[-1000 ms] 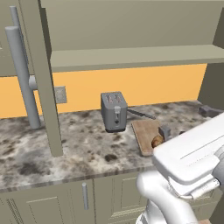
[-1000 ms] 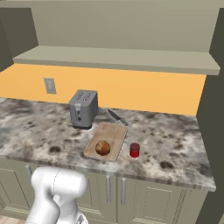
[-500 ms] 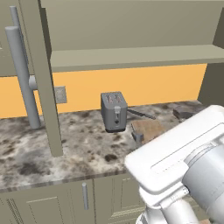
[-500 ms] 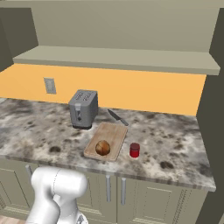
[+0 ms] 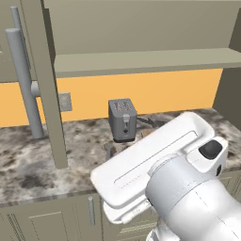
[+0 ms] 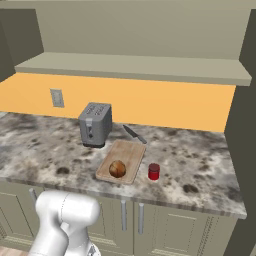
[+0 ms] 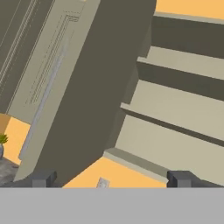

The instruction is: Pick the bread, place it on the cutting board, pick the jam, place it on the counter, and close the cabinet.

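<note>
Nearest the cameras is the robot's own white arm point(image 5: 169, 179), a broad link crossing the lower half of the left base view and hiding part of the worktop behind it; in the right base view its rounded shoulder sits at the lower left, in front of the low cabinets point(image 6: 135, 220) with their short handles. The gripper point(image 7: 109, 178) shows in the hand view as 2 small dark fingertips point(image 7: 43, 178) standing wide apart at the bottom, with nothing between them, pointed up at the cabinet point(image 7: 70, 87), whose open panelled door stands edge-on beside bare shelves. Beyond the low cabinets runs the counter point(image 6: 200, 170), mottled marble with a thick front edge. On it, toward the front, lies the cutting board point(image 6: 131, 154), and the bread point(image 6: 117, 168) rests on the board's near end. The jam point(image 6: 154, 171) stands upright on the counter just beside the board's right edge, apart from the bread. Farther back a grey toaster point(image 6: 95, 124) stands near the board's far left corner, and a knife point(image 6: 134, 134) lies on the counter just behind the board. In the left base view the toaster stands mid-counter, and the open cabinet door with its long grey bar handle point(image 5: 22, 84) hangs at the left, jutting out over the counter. Behind everything is an orange wall carrying a grey outlet point(image 6: 57, 98), with the cabinet's lowest shelf above it
</note>
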Available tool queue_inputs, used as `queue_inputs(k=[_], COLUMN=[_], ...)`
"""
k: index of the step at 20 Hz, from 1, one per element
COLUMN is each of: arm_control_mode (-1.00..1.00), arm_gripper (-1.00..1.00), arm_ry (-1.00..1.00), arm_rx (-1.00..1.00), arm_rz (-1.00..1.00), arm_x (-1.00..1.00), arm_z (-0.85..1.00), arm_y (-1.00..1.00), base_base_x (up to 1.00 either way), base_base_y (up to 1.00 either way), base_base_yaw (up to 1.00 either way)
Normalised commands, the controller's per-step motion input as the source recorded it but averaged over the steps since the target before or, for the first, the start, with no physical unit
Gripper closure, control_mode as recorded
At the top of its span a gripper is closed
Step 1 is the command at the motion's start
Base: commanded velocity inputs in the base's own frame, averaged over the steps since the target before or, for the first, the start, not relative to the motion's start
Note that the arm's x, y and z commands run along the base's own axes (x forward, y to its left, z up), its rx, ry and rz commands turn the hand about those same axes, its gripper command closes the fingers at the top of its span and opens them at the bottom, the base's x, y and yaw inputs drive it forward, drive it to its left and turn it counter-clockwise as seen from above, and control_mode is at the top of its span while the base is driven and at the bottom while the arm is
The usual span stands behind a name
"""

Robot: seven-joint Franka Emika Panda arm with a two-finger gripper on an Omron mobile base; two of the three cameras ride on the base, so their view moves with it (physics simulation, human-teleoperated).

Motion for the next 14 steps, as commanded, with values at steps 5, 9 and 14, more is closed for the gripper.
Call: queue_inputs(k=[5,9,14], arm_control_mode=[-1.00,-1.00,-1.00], arm_gripper=[-1.00,-1.00,-1.00], arm_ry=[0.00,0.00,-0.01], arm_rx=[-0.06,-0.06,-0.01], arm_rz=[0.00,0.00,0.00], arm_x=[0.26,0.27,0.11], arm_z=[-0.11,-0.11,0.00], arm_y=[0.40,0.41,0.37], base_base_x=[0.00,0.00,0.00], base_base_y=[0.00,0.00,0.00], base_base_yaw=[0.00,0.00,0.00])
